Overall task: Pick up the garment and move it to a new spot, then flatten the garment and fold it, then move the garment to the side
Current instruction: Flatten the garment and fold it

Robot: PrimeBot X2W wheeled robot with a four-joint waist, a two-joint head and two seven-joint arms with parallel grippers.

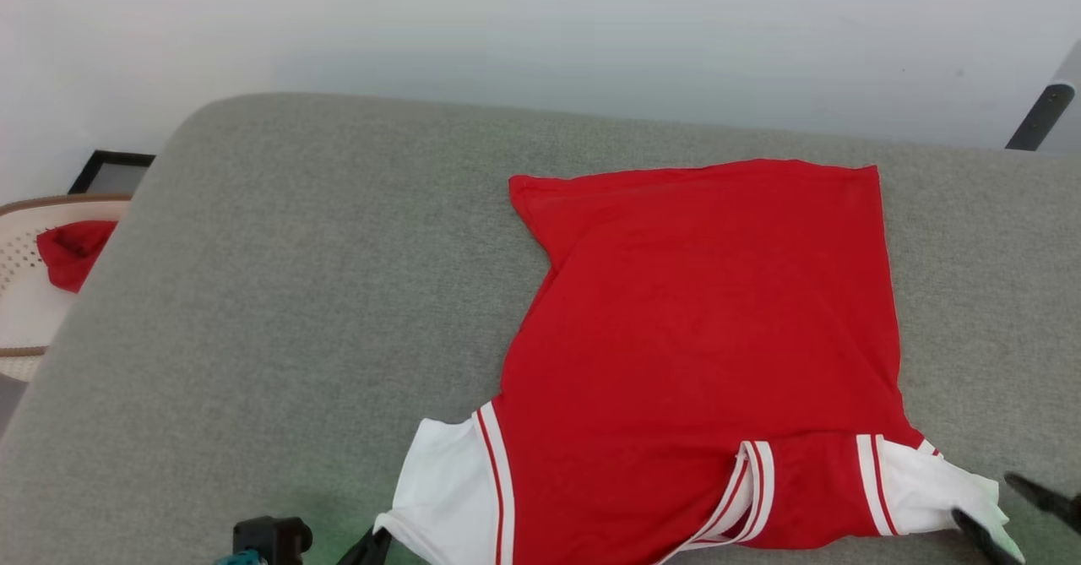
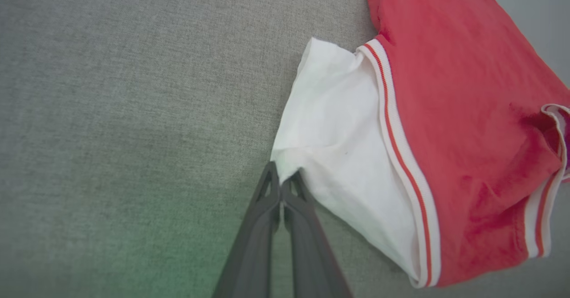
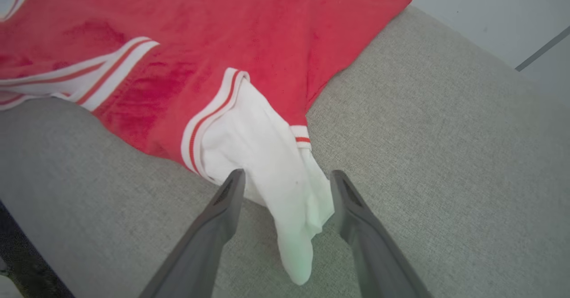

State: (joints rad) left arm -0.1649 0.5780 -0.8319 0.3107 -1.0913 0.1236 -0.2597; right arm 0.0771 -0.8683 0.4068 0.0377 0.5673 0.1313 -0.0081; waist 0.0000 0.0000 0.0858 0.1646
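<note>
On the wrist views, left gripper [image 2: 281, 184] pinches the garment [image 2: 445, 111]; right gripper [image 3: 287, 174] gapes wide astride it.

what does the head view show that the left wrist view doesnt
Head view, not left wrist: the right gripper open around one white sleeve of the garment, the red body up to its far hem, and a basket holding a red cloth. Left wrist view, not head: the left gripper close up, fingers shut on the other white sleeve's corner. Both: that white sleeve with striped trim, lying on the grey cushion.
</note>
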